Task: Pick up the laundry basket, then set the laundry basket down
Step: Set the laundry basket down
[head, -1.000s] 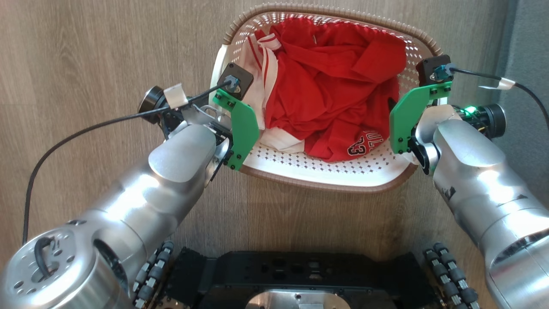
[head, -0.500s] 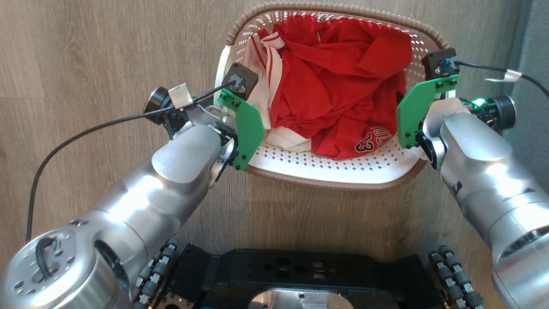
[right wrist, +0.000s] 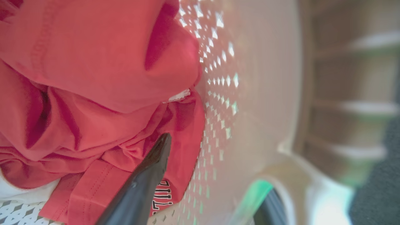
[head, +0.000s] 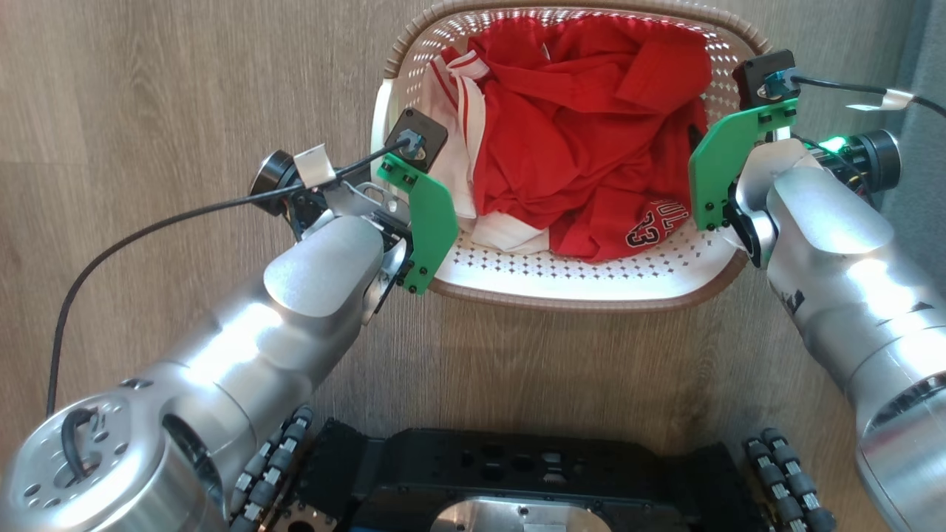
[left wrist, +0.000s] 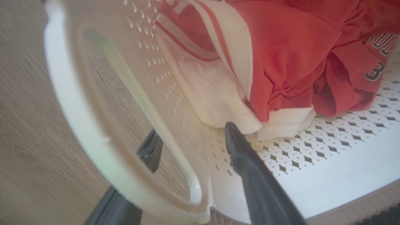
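Status of left claw (left wrist: 192, 131) and right claw (right wrist: 218, 165): spread apart, clamped on nothing, astride opposite side walls of laundry basket (head: 562, 284), between arms over wood floor (head: 148, 89). Lifted or resting: resting. Judged light, stiff, slick plastic; soft clothes (head: 584, 133) apt to shift. Best hooked at side handle (left wrist: 68, 93).

Home: wood floor (head: 148, 74), laundry basket (head: 576, 301)
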Controlling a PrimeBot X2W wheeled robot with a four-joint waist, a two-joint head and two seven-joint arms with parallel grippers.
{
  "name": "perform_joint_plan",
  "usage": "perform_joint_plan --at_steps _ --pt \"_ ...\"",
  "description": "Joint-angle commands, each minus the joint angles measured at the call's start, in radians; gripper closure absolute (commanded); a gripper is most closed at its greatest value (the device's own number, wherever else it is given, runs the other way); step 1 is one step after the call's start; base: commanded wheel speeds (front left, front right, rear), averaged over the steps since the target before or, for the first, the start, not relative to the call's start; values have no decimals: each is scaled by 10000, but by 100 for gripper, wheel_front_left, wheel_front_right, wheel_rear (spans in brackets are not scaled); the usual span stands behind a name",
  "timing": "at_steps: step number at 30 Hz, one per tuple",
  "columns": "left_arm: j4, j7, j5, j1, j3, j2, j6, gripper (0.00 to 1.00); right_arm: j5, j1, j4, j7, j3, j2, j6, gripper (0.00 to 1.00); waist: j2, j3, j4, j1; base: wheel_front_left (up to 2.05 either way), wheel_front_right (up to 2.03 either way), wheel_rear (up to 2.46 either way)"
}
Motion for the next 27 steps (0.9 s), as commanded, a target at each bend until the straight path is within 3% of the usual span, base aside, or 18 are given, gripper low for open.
perform_joint_plan --at_steps 1,17,27 --pt "-176 -35 -28 266 44 68 19 0 -18 335 -110 -212 146 225 69 0 0 -46 0 -1 0 0 0" --pt "28 -48 -368 593 44 68 25 0 -595 626 161 38 -814 -29 69 0 0 -832 42 -1 0 0 0" --pt "460 -845 -755 1222 44 68 298 0 -747 1784 165 32 -1965 481 69 0 0 -2508 -117 -1 0 0 0"
